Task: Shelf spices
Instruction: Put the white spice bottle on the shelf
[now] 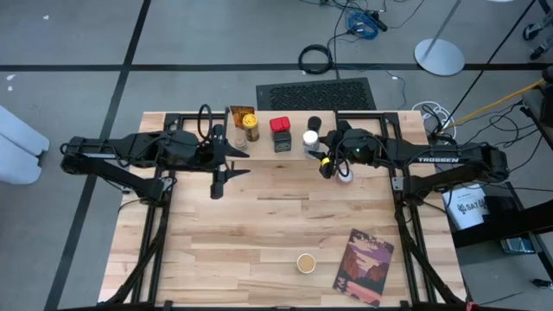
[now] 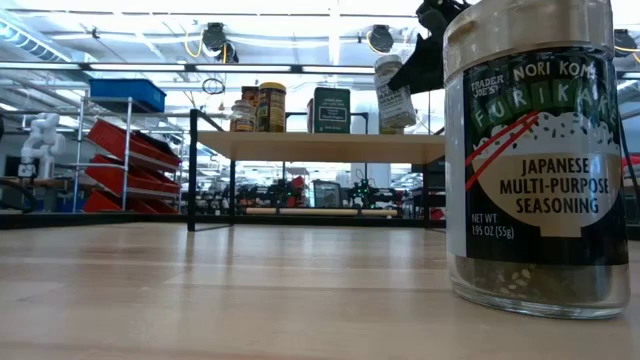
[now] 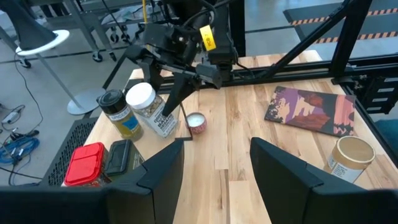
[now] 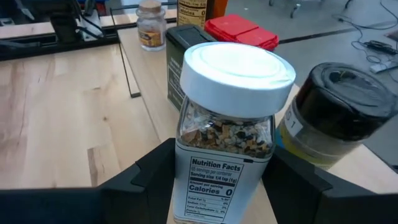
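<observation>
Right pincer (image 4: 221, 186) grips a white-capped jar (image 4: 227, 130) of mixed seasoning, one finger pressed on each side of its labelled body, and holds it over the shelf (image 2: 320, 146) at the far edge of the bench (image 1: 259, 233). In the low view the jar hangs tilted just above the plank, not yet resting on it. Beside it stand a black-capped jar (image 4: 333, 115), a dark tin (image 2: 331, 110) and a red-lidded tin (image 4: 241, 30); farther along are a yellow-topped jar (image 2: 271, 107) and a small tan-topped jar (image 2: 241, 115). The step in hand looks like setting this jar down to the right of the black-capped jar. Next it needs to be righted, lowered until its base sits flat, and released without knocking its neighbours. Left pincer (image 1: 220, 177) waits with fingers apart and nothing between them, near the shelf's other end. Still to be shelved are a furikake jar (image 2: 535, 160) near the front of the bench beside a book (image 1: 365, 266), and a small red tin (image 3: 196, 123) below the right arm.
</observation>
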